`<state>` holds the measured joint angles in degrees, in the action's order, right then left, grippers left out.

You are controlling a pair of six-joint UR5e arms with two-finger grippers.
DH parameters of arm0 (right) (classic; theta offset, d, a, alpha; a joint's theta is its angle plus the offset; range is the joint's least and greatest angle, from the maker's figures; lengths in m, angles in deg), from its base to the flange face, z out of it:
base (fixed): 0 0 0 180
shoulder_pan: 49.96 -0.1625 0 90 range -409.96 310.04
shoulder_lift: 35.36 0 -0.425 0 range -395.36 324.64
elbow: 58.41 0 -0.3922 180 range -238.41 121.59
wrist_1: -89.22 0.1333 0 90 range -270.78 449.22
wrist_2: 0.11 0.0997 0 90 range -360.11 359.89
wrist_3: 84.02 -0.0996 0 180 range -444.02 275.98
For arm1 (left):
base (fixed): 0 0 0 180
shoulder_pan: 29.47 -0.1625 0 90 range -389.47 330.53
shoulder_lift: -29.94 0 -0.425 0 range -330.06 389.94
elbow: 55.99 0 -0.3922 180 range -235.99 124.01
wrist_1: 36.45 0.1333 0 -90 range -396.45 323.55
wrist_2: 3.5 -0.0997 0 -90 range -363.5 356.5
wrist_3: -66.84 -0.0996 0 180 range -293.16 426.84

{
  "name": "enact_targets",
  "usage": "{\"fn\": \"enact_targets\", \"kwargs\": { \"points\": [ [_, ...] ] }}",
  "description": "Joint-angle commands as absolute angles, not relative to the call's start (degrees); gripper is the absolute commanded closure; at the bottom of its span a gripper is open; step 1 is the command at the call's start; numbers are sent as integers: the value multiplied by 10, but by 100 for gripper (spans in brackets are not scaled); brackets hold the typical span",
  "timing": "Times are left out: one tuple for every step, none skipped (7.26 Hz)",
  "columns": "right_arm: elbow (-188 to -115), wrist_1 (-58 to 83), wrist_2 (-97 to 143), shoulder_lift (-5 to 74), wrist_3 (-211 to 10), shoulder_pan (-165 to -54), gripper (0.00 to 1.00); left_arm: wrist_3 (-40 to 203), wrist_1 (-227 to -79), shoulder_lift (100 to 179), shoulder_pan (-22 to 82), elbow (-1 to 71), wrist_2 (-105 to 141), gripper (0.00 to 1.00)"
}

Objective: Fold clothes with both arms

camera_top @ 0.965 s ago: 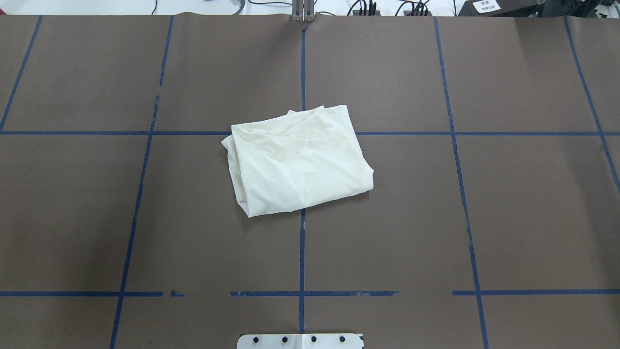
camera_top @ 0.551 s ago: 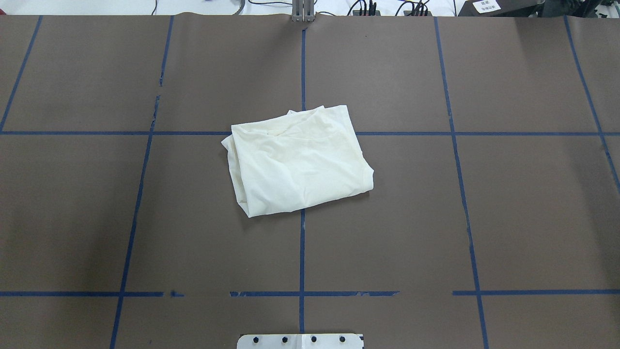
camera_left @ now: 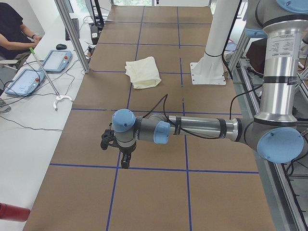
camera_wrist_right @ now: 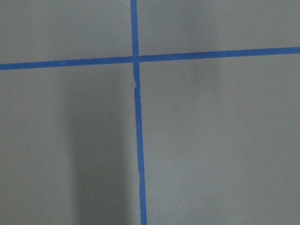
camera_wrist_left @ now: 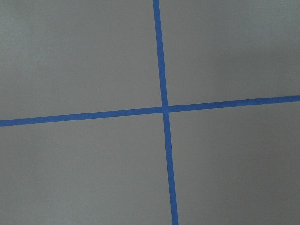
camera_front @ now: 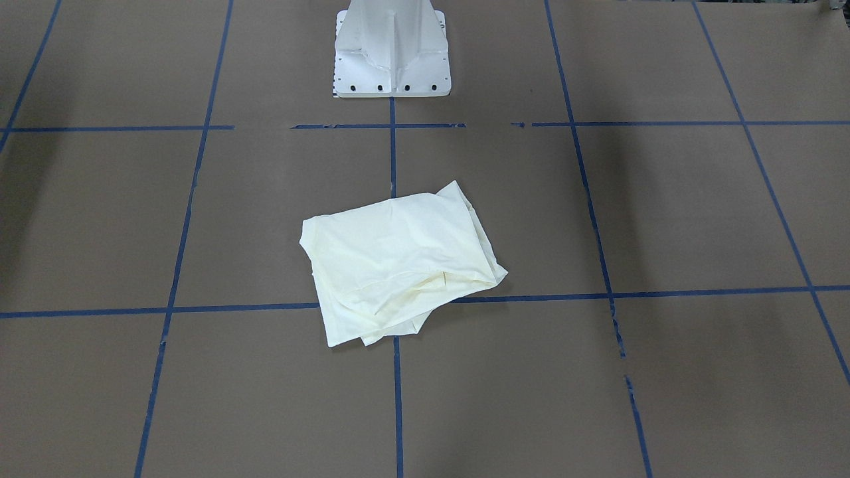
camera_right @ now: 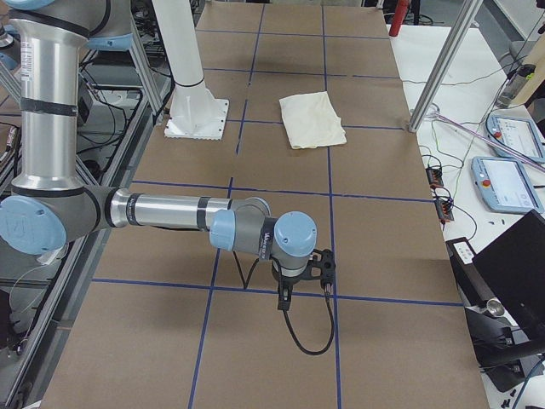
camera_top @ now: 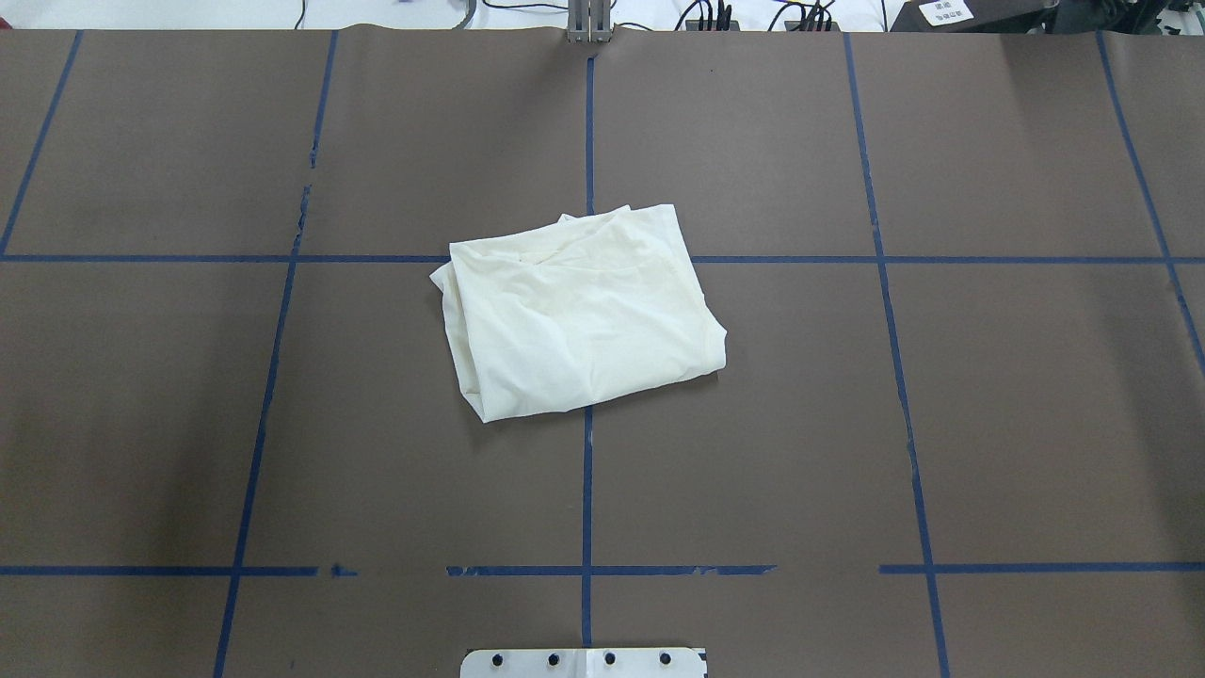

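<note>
The clothes, one cream shirt (camera_top: 579,315), lie folded into a rough rectangle at the middle of the brown table, plain side up; they also show in the front view (camera_front: 398,262) and far off in both side views (camera_left: 143,72) (camera_right: 312,119). Both arms are stretched low over the table's ends, far from the shirt. The left gripper (camera_left: 125,163) points down over a blue tape crossing, and so does the right gripper (camera_right: 284,300). Only the side views show them, so I cannot tell whether they are open or shut. Both wrist views show only bare table and tape.
The white pedestal base (camera_front: 392,46) stands at the robot's edge of the table. Blue tape lines grid the brown surface (camera_top: 282,424). A side bench holds teach pendants (camera_left: 24,82) and cables, with a seated person (camera_left: 14,29) beside it. A metal post (camera_right: 438,64) rises near the far edge.
</note>
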<state>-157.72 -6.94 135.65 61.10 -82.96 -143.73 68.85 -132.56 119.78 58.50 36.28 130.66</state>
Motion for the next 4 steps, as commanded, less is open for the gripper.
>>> {"fn": "enact_targets", "kwargs": {
  "points": [
    [-1601, -68, 1355, 610, -859, -1436, 0, 689, -1326, 1199, 584, 363, 1305, 0],
    [-1601, -68, 1355, 609, -859, -1428, 0, 689, -1327, 1199, 584, 363, 1305, 0],
    [-1601, -68, 1356, 605, -859, -1412, 0, 688, -1327, 1199, 584, 363, 1299, 0],
    [-1600, -69, 1357, 605, -859, -1405, 0, 688, -1327, 1199, 584, 363, 1298, 0]
  ]
}}
